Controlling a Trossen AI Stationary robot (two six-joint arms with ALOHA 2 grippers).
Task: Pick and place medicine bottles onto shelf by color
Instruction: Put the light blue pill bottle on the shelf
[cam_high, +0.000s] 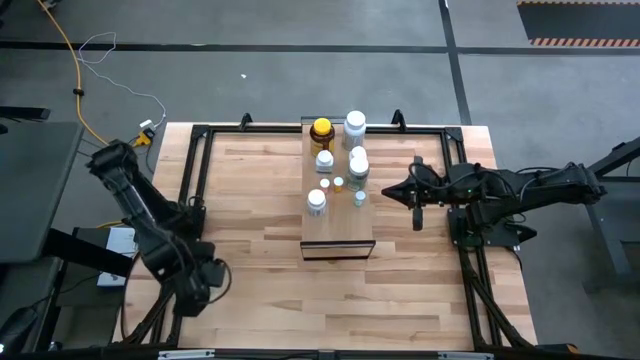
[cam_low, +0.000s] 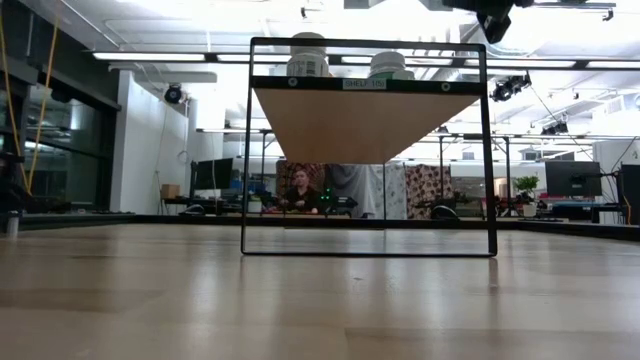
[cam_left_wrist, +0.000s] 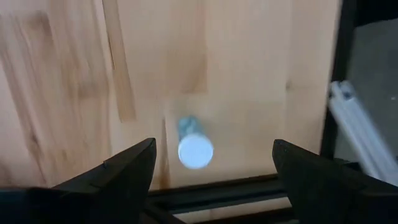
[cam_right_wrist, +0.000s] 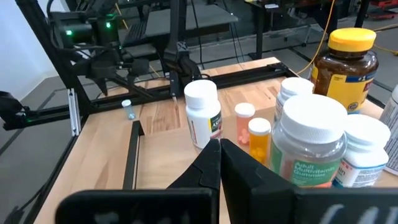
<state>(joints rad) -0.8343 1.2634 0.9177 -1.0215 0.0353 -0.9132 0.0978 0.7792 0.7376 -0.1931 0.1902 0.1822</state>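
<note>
While the left gripper (cam_left_wrist: 211, 165) hangs low over the table's left front corner with its fingers (cam_left_wrist: 127, 168) spread wide and nothing between them, a small bottle (cam_left_wrist: 194, 144) with a white cap stands on the tabletop (cam_high: 260, 270) just beyond the fingertips, near the dark frame rail (cam_left_wrist: 249, 190). In the right wrist view the same little bottle (cam_right_wrist: 128, 109) shows far off by the left arm.

On the shelf (cam_high: 338, 238), at the table's middle toward twelve o'clock, stand the other bottles. An amber bottle with a yellow cap (cam_high: 321, 132) is at the far end, with a white bottle (cam_high: 354, 124) at its three o'clock. Another white bottle (cam_high: 324, 160) sits just nearer, a large white-capped jar (cam_high: 358, 165) beside it. Two tiny orange bottles (cam_high: 339, 184) (cam_high: 359, 199) come next, and one white bottle (cam_high: 316, 202) stands at their seven o'clock.

At three o'clock from the shelf, the right gripper (cam_high: 416, 196) hovers near the shelf's edge, fingers pressed together on nothing.
</note>
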